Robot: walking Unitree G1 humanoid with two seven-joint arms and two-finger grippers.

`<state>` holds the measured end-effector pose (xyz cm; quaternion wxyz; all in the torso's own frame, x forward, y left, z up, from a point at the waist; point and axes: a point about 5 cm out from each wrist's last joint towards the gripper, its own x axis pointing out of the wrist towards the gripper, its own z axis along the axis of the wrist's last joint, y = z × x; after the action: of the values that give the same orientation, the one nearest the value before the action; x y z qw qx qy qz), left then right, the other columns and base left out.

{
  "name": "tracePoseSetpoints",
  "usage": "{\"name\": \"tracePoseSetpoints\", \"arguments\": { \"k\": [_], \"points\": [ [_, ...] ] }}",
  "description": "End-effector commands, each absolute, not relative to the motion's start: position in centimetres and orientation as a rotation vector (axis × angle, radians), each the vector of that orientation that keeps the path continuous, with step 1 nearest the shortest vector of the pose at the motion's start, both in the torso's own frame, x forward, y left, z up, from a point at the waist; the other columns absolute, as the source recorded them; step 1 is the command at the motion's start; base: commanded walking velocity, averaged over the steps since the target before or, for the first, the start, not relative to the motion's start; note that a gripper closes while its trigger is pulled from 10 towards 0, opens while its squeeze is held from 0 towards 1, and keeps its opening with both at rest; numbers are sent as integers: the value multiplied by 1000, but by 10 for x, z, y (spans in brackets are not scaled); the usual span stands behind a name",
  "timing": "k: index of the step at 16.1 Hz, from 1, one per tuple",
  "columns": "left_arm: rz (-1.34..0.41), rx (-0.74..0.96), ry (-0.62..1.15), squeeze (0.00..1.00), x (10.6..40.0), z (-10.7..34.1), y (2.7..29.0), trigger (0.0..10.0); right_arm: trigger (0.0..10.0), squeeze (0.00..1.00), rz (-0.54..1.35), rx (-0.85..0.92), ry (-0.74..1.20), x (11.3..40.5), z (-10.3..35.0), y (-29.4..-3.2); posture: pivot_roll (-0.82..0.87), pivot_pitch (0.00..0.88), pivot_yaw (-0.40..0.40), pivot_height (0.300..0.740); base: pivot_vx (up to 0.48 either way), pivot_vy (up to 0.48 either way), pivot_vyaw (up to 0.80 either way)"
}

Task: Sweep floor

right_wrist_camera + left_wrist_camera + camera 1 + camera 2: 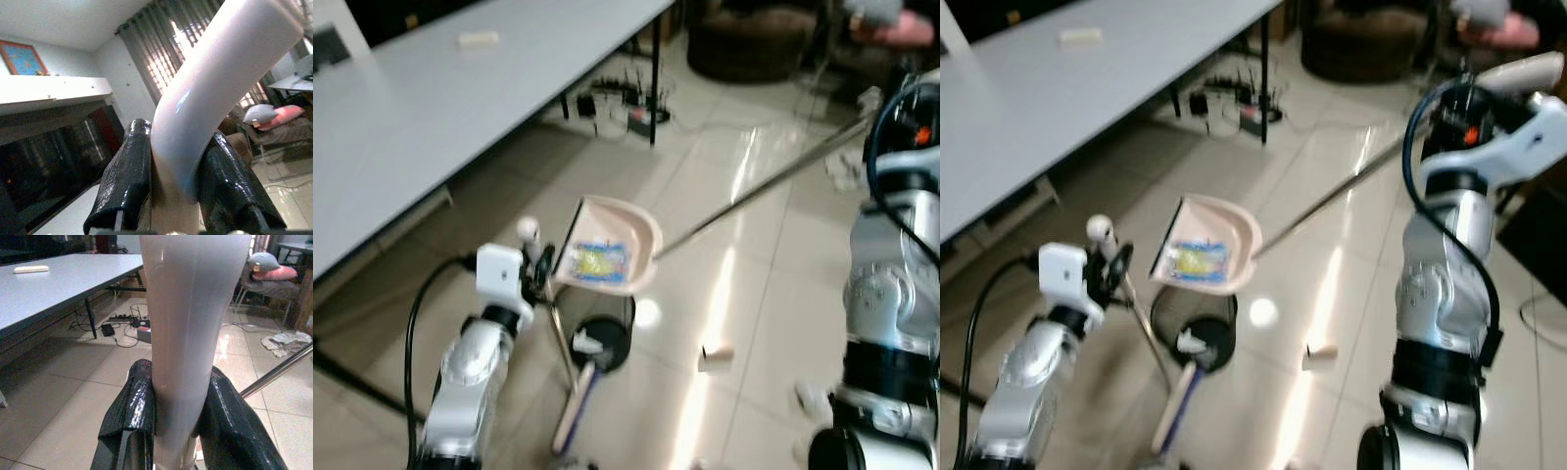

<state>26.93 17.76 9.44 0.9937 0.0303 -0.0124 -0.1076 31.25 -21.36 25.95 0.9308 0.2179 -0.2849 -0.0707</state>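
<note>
Dustpan point(607, 257), seemingly tilted mouth-up over bin point(600, 343), handle pinched by right fingers; left fingers pinch broom handle point(215, 88).

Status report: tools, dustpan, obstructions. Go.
Left tool shut on broom handle. Right tool shut on dustpan handle. Dustpan raised over bin, litter inside. Scrap on floor beside bin.

Wrapper in dustpan blurred, apparently no legible text.

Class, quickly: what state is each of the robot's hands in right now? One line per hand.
Left hand: closed on the broom handle.
Right hand: closed on the dustpan handle.
</note>
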Motion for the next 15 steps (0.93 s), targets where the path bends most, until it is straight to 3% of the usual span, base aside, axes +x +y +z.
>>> {"name": "tracePoseSetpoints", "arguments": {
  "k": [1,11,15],
  "points": [
    [-183,90,-42,0,269,99,187,10000,10000,0,-98,491,-640,312,272,-205,-5,61,36,740,0,0,0],
    [-195,98,-44,0,268,101,185,10000,10000,0,-106,474,-634,319,268,-204,2,70,43,740,0,0,0],
    [-213,99,-39,0,268,101,183,10000,10000,0,-66,329,-628,325,266,-197,3,74,52,740,0,0,0]
  ]
}}
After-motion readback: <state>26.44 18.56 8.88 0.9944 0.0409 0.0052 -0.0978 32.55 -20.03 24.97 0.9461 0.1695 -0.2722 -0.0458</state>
